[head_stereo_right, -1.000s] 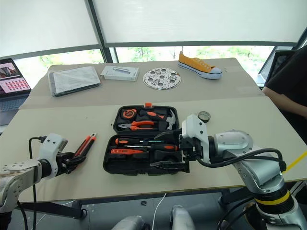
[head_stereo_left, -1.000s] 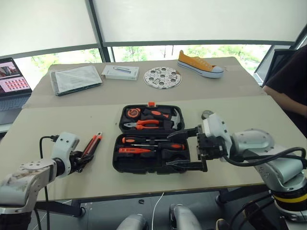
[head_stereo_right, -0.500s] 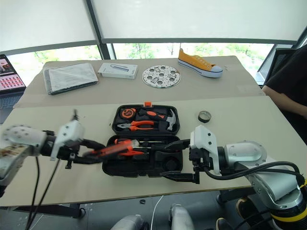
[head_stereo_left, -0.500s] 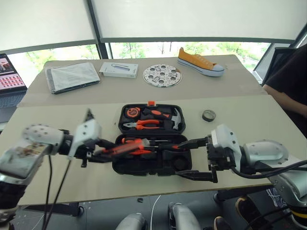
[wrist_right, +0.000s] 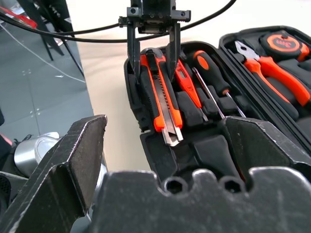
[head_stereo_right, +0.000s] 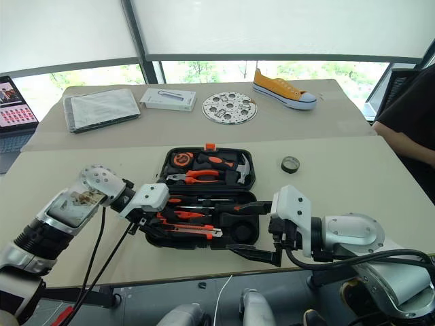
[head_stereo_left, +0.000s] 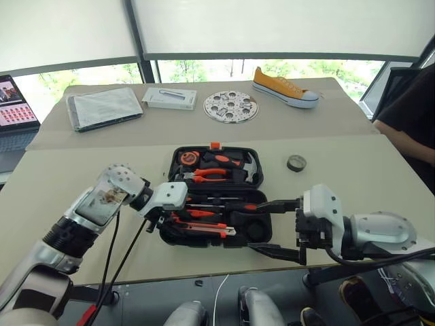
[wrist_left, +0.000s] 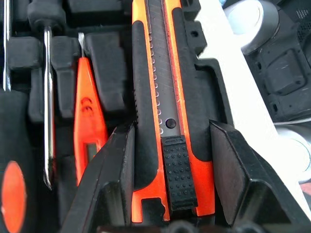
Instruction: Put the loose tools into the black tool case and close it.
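- The left claw (wrist_left: 167, 187) is clenched on the knife (wrist_left: 163, 97), one finger on each side of its rear end, over the near half of the open case (head_stereo_left: 266, 234).
- The knife's long axis runs straight out from that claw along the case's near edge, blade end (wrist_right: 174, 137) aimed at the right claw (head_stereo_left: 282, 227).
- Just beside the knife, on its far side, lies the red tester (wrist_left: 90, 124), parallel; two screwdrivers (head_stereo_left: 224, 206) lie beyond.
- The right claw hangs wide open and empty at the case's right end.
- The tape roll (head_stereo_left: 296, 163) sits on the table beyond the right claw, well apart.
- The knife's underside is hidden; whether it sits in its slot I cannot tell.
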Controlling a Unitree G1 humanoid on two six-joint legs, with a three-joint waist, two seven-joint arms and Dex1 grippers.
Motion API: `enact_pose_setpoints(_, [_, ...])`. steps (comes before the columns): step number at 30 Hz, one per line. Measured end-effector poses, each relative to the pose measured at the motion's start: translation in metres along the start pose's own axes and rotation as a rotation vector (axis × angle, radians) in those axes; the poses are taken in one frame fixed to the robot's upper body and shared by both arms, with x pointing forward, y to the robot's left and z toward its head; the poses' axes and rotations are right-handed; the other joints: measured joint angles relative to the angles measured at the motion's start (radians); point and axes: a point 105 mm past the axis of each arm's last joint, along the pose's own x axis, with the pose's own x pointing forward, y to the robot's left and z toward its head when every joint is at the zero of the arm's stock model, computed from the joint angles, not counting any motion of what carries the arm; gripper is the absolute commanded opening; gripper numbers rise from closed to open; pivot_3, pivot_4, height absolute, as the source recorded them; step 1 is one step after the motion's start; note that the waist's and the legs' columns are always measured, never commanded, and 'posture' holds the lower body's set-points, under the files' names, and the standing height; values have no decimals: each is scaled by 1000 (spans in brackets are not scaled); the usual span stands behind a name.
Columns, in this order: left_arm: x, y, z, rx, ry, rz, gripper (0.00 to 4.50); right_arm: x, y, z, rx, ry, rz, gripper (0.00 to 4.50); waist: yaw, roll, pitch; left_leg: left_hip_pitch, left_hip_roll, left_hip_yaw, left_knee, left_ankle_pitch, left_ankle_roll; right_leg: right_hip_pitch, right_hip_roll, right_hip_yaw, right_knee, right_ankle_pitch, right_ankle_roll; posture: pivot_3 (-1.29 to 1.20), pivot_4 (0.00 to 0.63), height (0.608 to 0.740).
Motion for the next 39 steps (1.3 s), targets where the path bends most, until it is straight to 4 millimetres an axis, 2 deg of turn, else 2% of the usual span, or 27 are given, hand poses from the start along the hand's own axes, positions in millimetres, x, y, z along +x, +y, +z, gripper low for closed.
enact_pose_setpoints(2, [1,1,0,-23,-8,-4,2763,0,-1,0,0,0,-5,4500,2,0,0,0,0,0,1,0,0,0,0,0,0,0,0,0,150,737])
enact_pose_setpoints(3, [1,0,1,-43,-12,-11,2920,0,-1,0,0,0,-8,4500,2,0,0,0,0,0,1,0,0,0,0,0,0,0,0,0,150,737])
enact_pose_setpoints(7, [0,-7,9,-78,-43,-58,4405,0,-1,0,-1,0,-12,4500,2,0,0,0,0,0,1,0,0,0,0,0,0,0,0,0,150,737])
enact_pose_setpoints(13, [-15,-3,14,-77,-61,-10,4405,0,-2,0,3,1,-11,4500,2,0,0,0,0,0,1,0,0,0,0,0,0,0,0,0,150,737])
enact_pose_setpoints(16, [-25,3,15,-94,-92,44,3707,1,-5,3,-9,-6,-7,4500,1,0,0,0,0,0,1,0,0,0,0,0,0,0,0,0,150,737])
enact_pose_setpoints(18, [-30,5,14,-81,-91,68,2860,1,-6,3,-5,-10,-6,4500,1,0,0,0,0,0,1,0,0,0,0,0,0,0,0,0,150,737])
enact_pose_setpoints(20, [-32,3,11,-71,-84,67,2201,2,-6,2,-1,-11,-3,4500,1,0,0,0,0,0,1,0,0,0,0,0,0,0,0,0,150,737])
enact_pose_setpoints(25, [-25,-2,4,-64,-83,50,267,4,-7,3,-4,-13,3,4500,2,0,0,-1,0,0,2,0,0,0,0,0,0,0,0,0,150,737])
enact_pose_setpoints(26, [-24,-3,4,-56,-85,47,49,4,-7,3,-6,-13,4,4500,2,0,0,-1,0,0,1,0,0,0,0,0,0,0,0,0,150,737])
enact_pose_setpoints(30, [-13,-7,0,-34,-83,16,49,4,-7,4,-6,-13,4,4500,3,0,0,-1,0,0,2,0,0,0,0,0,0,0,0,0,150,737])
enact_pose_setpoints(33, [-6,-3,-6,-1,-44,33,49,4,-7,4,-5,-13,2,4500,3,0,0,-1,0,0,2,0,0,0,0,0,0,0,0,0,150,737])
enact_pose_setpoints(39, [5,0,-4,102,-46,33,49,5,-7,4,-5,-14,-2,4500,9,0,0,3,0,0,2,0,0,5,-1,1,0,1,0,0,150,737])
